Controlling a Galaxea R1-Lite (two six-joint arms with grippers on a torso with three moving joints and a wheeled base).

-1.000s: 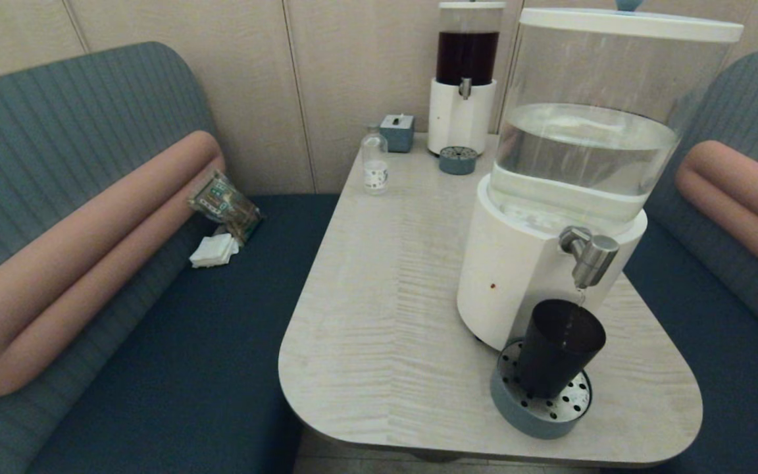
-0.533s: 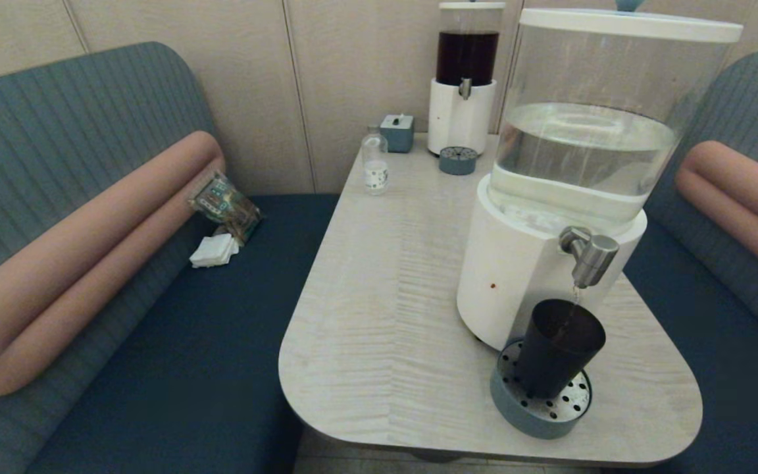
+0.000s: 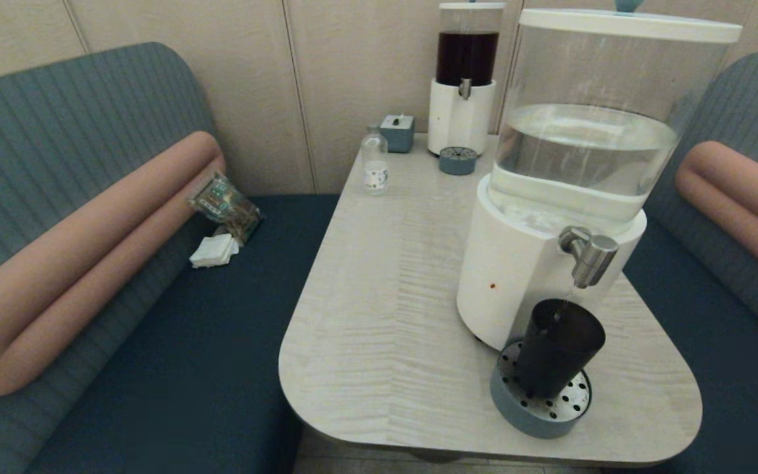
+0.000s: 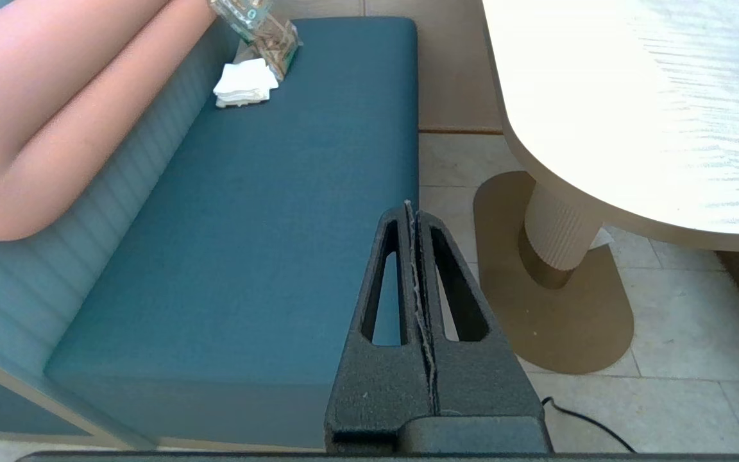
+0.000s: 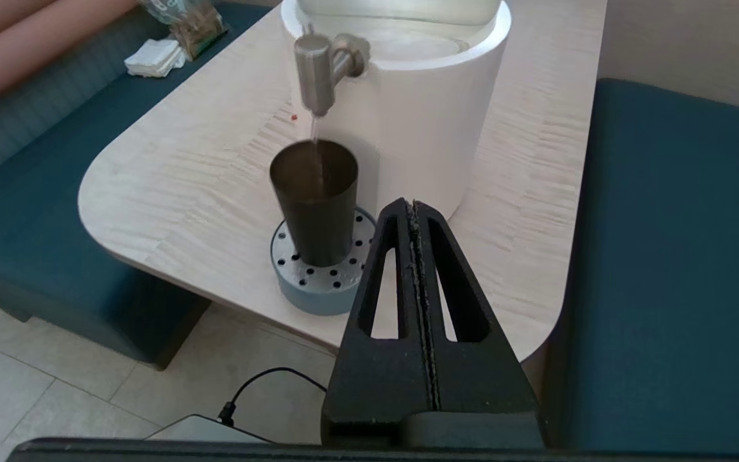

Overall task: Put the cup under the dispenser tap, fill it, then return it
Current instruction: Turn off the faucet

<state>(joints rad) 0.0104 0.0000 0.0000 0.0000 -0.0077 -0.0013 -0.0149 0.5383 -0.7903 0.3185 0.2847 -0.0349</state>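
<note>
The black cup (image 3: 558, 347) (image 5: 315, 199) stands upright on the round grey drip tray (image 3: 537, 411) (image 5: 318, 282), right under the steel dispenser tap (image 3: 588, 253) (image 5: 318, 64). A thin stream of water runs from the tap into the cup. My right gripper (image 5: 413, 204) is shut and empty, held back off the table's near edge, apart from the cup. My left gripper (image 4: 411, 208) is shut and empty, parked low over the floor beside the blue bench. Neither arm shows in the head view.
The large white dispenser (image 3: 517, 276) with its clear tank stands on the pale wooden table (image 3: 385, 316). At the table's far end stand a small dispenser with dark liquid (image 3: 464, 79), a small clear bottle (image 3: 374, 164) and a grey box (image 3: 397, 131). Napkins (image 3: 214, 250) and a packet lie on the left bench.
Water keeps running into the cup. The cup and left gripper have not visibly moved; the right gripper has moved a little sideways.
</note>
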